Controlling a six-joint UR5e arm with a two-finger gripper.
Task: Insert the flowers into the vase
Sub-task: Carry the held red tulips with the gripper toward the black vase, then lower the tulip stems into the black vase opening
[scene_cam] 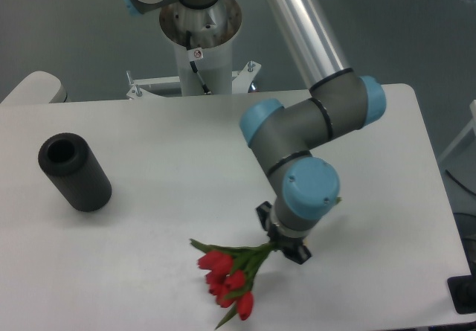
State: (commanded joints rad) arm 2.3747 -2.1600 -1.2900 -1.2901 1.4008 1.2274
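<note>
Camera: flowers in tool; buds point lower left.

Single fixed camera, high front view, angled down over the table, facing the arm's base

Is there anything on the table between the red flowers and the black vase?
Nothing visible. The gripper holds the bunch of red tulips with green stems, and only bare white table lies between them and the matte black cylinder vase.
</note>
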